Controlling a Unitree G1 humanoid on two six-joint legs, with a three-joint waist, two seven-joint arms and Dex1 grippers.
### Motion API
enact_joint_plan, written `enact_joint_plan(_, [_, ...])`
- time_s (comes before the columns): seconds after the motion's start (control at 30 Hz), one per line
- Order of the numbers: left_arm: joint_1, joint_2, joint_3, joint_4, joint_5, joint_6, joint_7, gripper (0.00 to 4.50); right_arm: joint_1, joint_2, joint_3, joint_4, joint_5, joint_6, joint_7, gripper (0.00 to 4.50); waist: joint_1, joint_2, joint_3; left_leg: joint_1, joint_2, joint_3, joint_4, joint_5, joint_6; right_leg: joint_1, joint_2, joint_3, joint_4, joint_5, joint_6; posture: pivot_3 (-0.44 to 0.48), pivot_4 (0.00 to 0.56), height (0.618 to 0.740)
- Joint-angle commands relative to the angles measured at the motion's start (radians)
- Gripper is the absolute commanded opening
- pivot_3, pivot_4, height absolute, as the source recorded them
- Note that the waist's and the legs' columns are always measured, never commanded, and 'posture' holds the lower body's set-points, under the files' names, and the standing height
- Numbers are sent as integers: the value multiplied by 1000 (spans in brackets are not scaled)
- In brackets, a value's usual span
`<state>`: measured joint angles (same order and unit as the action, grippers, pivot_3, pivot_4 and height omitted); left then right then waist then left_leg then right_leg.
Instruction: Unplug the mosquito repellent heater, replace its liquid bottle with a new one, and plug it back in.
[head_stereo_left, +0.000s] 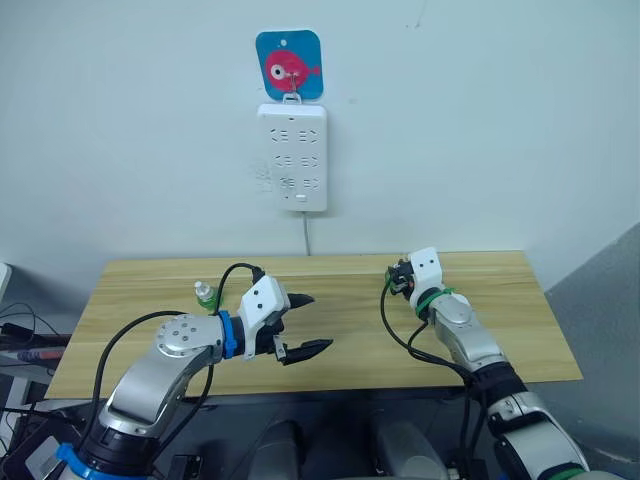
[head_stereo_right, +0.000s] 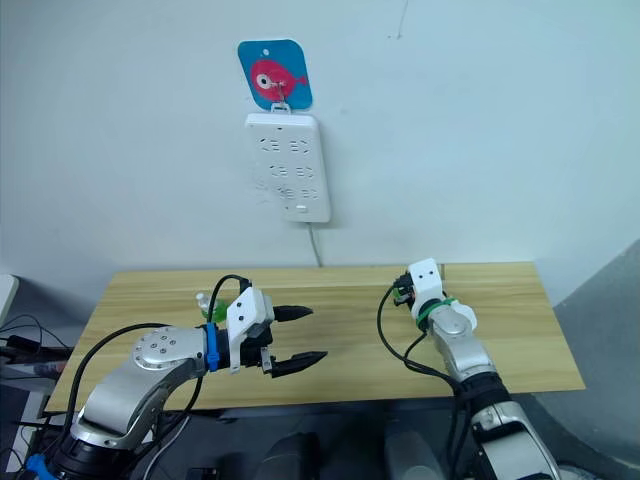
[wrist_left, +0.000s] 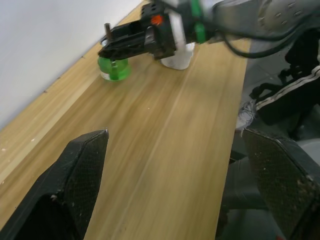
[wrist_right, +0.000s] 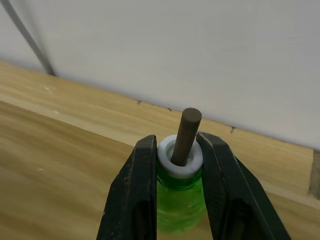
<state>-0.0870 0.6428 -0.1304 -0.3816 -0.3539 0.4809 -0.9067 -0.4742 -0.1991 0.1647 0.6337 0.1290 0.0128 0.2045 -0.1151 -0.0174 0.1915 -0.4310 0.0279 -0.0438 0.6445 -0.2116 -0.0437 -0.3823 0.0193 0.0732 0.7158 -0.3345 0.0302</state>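
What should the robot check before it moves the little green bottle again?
1. Right claw grips the green bottle: ok, both fingers squeeze its neck, wick pointing up.
2. Left claw ready to help: ok, open above the table.
3. Power strip sockets free: ok, nothing plugged in.
4. Second bottle out of the way: ok, upright behind the left arm.
5. Held bottle is the new one: cannot tell.
6. White object beside the right claw is the heater: cannot tell.
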Motion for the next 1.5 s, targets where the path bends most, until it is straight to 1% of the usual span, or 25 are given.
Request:
enact_joint_plan(0.03, [7,1,9,-53,-4,6,22,4500,-25,11,-49,80,-27,-73,-20,814,9,0,0,0,0,0,0,0,0,0,0,0,0,0,0,-48,189,723])
enact_joint_plan(0.07, [9,0,8,-57,-3,8,26,4500,-27,14,-56,95,-32,-85,-20,814,12,1,1,0,0,0,0,0,0,0,0,0,0,0,0,-48,191,723])
enact_joint_plan(0.13, [9,-4,6,-58,-1,10,37,4500,-21,24,-88,107,-18,-94,-16,1572,20,1,1,1,0,-1,0,0,0,1,-1,0,0,0,0,-48,192,723])
enact_joint_plan(0.17, [9,-8,6,-57,0,9,44,4500,-13,29,-100,99,-12,-96,-10,1798,23,1,1,1,0,-1,1,0,0,2,-1,0,0,0,0,-52,193,723])
enact_joint_plan(0.2, [10,-14,9,-53,4,6,57,4500,3,33,-111,67,-6,-103,0,2140,26,1,1,2,-1,-1,0,0,0,3,-1,0,0,0,0,-55,196,723])
enact_joint_plan(0.23, [14,-20,16,-48,9,4,74,4500,23,35,-121,19,6,-99,15,2641,27,1,1,3,-1,-1,0,0,0,4,-1,0,0,0,0,-57,197,723])
enact_joint_plan(0.27, [19,-25,23,-43,13,1,88,4500,41,35,-129,-28,14,-93,29,2843,28,2,1,3,-1,-1,0,0,0,4,-1,0,0,0,0,-57,197,723])
enact_joint_plan(0.3, [22,-27,26,-42,16,1,98,4500,54,35,-135,-60,18,-86,40,3178,28,2,2,3,-1,-1,0,0,0,4,-1,0,0,0,0,-57,199,723])
enact_joint_plan(0.37, [62,-37,61,-40,17,4,140,4500,112,11,-122,-229,34,-32,88,3883,28,3,4,3,-1,-1,0,0,0,4,-2,0,0,0,0,-56,203,723])
enact_joint_plan(0.4, [92,-48,88,-37,19,10,175,4500,146,-12,-105,-336,48,16,131,4307,27,4,5,3,0,0,0,0,0,4,-2,0,0,0,0,-55,205,723])
enact_joint_plan(0.43, [124,-63,117,-35,17,11,207,4500,177,-38,-87,-439,64,69,178,4452,28,5,6,3,0,0,0,0,0,4,-2,1,0,0,0,-54,207,723])
enact_joint_plan(0.53, [200,-126,208,-22,-3,22,300,4500,233,-132,-30,-673,100,221,308,4452,29,4,11,3,0,-2,-1,0,0,4,-3,1,-1,0,0,-51,211,723])
enact_joint_plan(0.63, [282,-168,295,16,16,-7,373,4500,232,-245,23,-848,106,317,426,4452,30,2,19,6,0,-6,0,0,0,8,-2,-2,-1,-2,1,-48,214,723])
enact_joint_plan(0.7, [336,-180,338,46,22,-28,389,4500,203,-291,42,-911,109,368,466,4452,30,1,21,8,1,-4,0,0,0,9,-3,-1,-1,-4,2,-44,216,723])
enact_joint_plan(0.8, [403,-193,399,110,22,-67,399,4500,149,-339,80,-956,83,395,522,4452,30,-1,25,8,1,-4,0,0,0,9,-3,-1,-1,-4,2,-41,217,723])
enact_joint_plan(0.9, [419,-202,443,175,29,-113,416,4500,120,-354,99,-973,85,447,544,4452,39,-5,27,8,1,-4,0,0,0,10,-3,-2,-2,-5,1,-31,222,723])
enact_joint_plan(0.97, [406,-196,451,225,42,-152,414,4500,108,-355,107,-984,84,475,549,4452,53,-7,29,7,1,-5,0,0,0,10,-3,-2,-3,-5,0,-24,227,723])
enact_joint_plan(1.03, [365,-188,453,296,51,-187,413,4500,97,-353,120,-1007,87,523,551,4452,65,-7,32,7,0,-5,0,0,0,9,-4,-2,-3,-4,-1,-24,231,723])
enact_joint_plan(1.17, [276,-172,439,430,78,-240,401,4500,101,-368,147,-1084,106,609,572,4452,73,-9,40,5,0,-5,0,0,0,9,-5,-2,-4,-4,-2,-29,238,723])
enact_joint_plan(1.37, [117,-162,411,665,112,-333,374,4500,106,-380,166,-1185,106,697,562,4452,70,-10,50,4,0,-6,-1,0,-1,8,-5,-4,-5,-3,-4,-61,263,723])
enact_joint_plan(1.5, [12,-155,381,825,152,-410,365,4500,84,-368,173,-1241,122,798,538,4452,62,-12,62,4,0,-6,-1,-1,-1,8,-5,-4,-5,-2,-3,-79,280,723])
